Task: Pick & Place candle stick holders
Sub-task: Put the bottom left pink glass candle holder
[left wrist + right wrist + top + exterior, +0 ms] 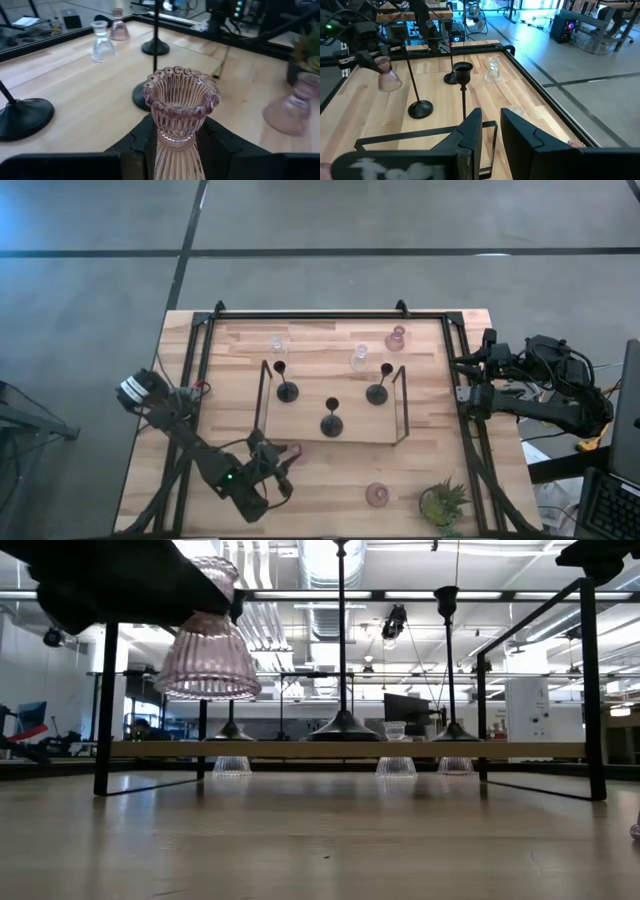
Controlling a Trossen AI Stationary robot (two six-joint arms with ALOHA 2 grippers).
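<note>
Between left tool [175,142] fingers, pink holder [179,112], base hidden

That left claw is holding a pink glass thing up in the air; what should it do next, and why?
Probably set it down on the open table in front of the black wire rack. The left claw grips the pink glass holder clear of the table, and three black holders already stand on the rack.

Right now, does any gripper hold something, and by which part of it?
The left gripper holds a pink glass candle holder by its ribbed neck, below the cup, lifted off the table. The right gripper holds nothing, waiting at the table's right edge.
</note>
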